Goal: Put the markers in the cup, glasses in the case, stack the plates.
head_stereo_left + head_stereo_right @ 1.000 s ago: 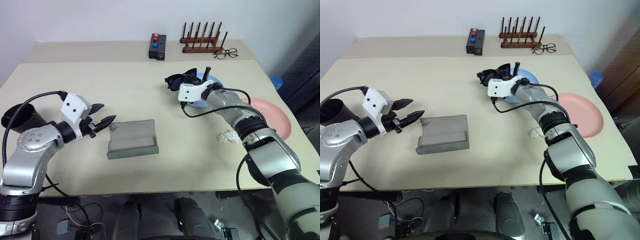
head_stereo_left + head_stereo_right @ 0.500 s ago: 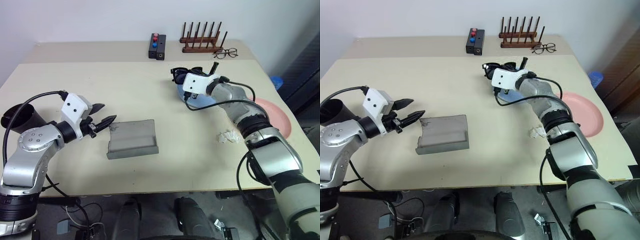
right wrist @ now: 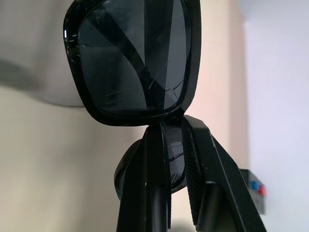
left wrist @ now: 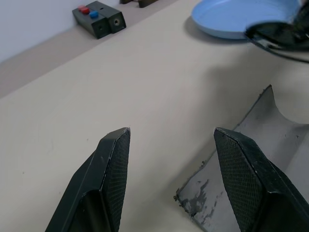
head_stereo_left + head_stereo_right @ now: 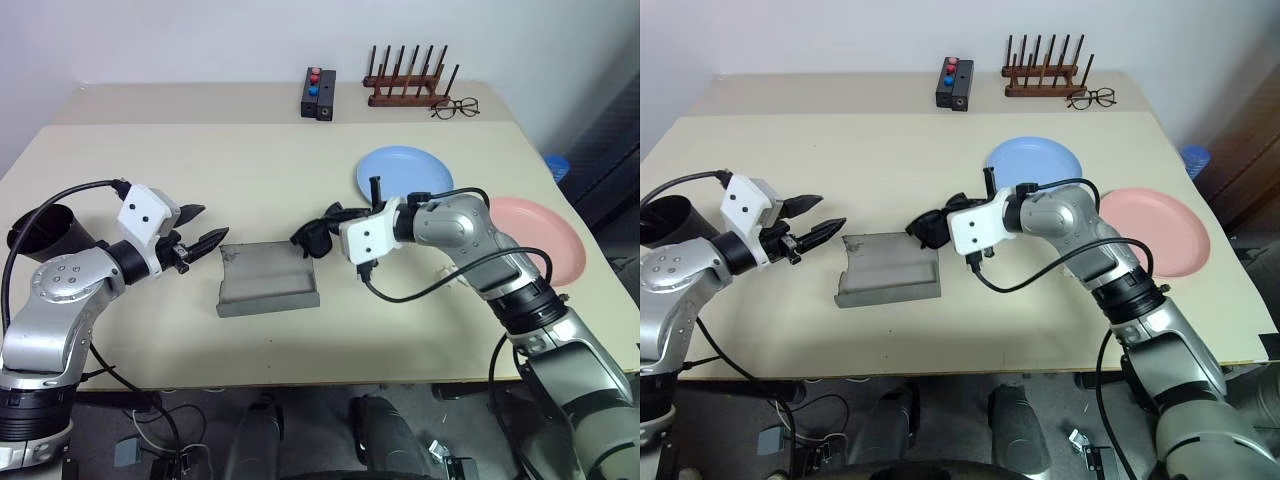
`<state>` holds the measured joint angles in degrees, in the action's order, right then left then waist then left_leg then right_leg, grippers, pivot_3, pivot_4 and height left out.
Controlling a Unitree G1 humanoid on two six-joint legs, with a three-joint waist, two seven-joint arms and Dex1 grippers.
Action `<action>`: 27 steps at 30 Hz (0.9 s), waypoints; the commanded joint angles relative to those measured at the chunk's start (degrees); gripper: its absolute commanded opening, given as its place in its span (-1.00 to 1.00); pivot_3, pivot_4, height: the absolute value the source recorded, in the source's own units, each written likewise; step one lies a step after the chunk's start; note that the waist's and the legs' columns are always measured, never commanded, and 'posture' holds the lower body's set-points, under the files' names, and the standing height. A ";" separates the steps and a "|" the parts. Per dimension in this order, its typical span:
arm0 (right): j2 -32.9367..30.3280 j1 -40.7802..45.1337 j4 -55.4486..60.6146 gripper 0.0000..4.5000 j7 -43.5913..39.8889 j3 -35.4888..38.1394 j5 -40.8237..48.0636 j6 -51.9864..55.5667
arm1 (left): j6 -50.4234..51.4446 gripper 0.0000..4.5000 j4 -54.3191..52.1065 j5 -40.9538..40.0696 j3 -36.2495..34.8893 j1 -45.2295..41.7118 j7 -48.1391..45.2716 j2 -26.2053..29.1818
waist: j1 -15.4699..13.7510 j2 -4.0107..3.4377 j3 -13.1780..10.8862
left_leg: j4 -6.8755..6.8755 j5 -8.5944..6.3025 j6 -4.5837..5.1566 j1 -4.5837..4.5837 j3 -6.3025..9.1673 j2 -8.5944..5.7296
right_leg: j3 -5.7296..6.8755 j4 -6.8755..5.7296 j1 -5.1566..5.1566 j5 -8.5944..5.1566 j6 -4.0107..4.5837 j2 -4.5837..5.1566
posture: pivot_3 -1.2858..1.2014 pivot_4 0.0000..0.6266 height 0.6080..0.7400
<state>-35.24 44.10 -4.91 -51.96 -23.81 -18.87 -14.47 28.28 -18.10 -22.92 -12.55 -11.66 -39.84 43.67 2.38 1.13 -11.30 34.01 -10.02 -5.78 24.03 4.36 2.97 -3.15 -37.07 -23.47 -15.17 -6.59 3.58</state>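
Note:
My right gripper (image 5: pixel 322 234) is shut on the bridge of the black sunglasses (image 5: pixel 312 240), pinched between its fingers (image 3: pixel 157 159). It holds them just above the right far corner of the open grey case (image 5: pixel 267 278). Left of the case, my left gripper (image 5: pixel 213 224) hovers open with nothing between its fingers (image 4: pixel 113 159). The black cup (image 5: pixel 45 232) stands at the table's left edge beside my left arm. The light blue plate (image 5: pixel 405 172) and the pink plate (image 5: pixel 545 238) lie apart on the right. The markers are out of view.
A small black box with red and blue buttons (image 5: pixel 318 93), a wooden peg rack (image 5: pixel 408 85) and thin-rimmed clear spectacles (image 5: pixel 455 106) sit along the table's far edge. My right arm's cable (image 5: pixel 430 285) loops low over the table near the pink plate.
My right gripper has carried the sunglasses from over the blue plate toward me and to the left, ending at the case's right side. The left arm has stayed still.

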 commanded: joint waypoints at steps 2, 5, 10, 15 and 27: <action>-4.80 -0.78 -0.12 -0.97 -1.85 0.30 -3.58 -1.43 | -0.92 0.25 -1.41 0.41 -0.82 -0.03 0.04 0.39 | 0.08 0.00 0.00 | 0.00 0.00 0.00 0.00 0.00 0.00 | 0.00 0.00 0.00 0.00 0.00 0.00 | 0.03 -0.52 0.98; -7.16 -2.11 0.50 -0.97 -5.02 -0.10 -3.62 -1.18 | -0.84 0.25 -1.47 0.34 -0.81 0.06 -0.01 0.41 | 0.05 0.00 0.00 | 0.00 0.00 0.00 0.00 0.00 0.00 | 0.00 0.00 0.00 0.00 0.00 0.00 | 0.03 -0.52 0.98; -6.05 -1.93 -0.37 -0.80 -5.85 -0.50 -4.73 0.06 | -0.94 0.25 -1.39 0.58 0.20 -0.25 0.00 0.10 | 0.34 0.00 0.00 | -0.01 0.00 0.00 -0.02 0.00 0.00 | 0.00 -0.01 -0.02 0.00 0.00 -0.01 | 0.03 -0.52 0.98; -6.44 -1.63 -1.53 0.21 -6.75 1.61 -2.14 -0.88 | -0.87 0.25 -1.53 0.55 0.34 -0.31 0.01 0.00 | 0.00 0.01 0.00 | 0.00 0.00 0.00 0.00 0.00 0.00 | 0.00 0.02 -0.01 0.00 0.00 0.00 | 0.03 -0.52 0.98; -6.08 5.25 -8.61 0.21 -20.28 6.08 14.66 5.00 | -0.90 0.25 -1.32 0.62 1.14 -0.63 -0.23 -0.55 | 0.18 0.01 0.00 | 0.01 0.00 0.00 -0.04 0.00 0.01 | 0.00 0.00 0.02 0.00 0.00 0.00 | 0.03 -0.52 0.98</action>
<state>-41.39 47.92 -11.46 -71.89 -17.68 -3.36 -6.96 28.27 -18.22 -22.49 -11.07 -11.52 -39.92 43.00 2.56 1.14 -11.30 34.01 -10.02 -5.78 24.00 4.36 2.97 -3.15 -37.05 -23.46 -15.17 -6.59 3.58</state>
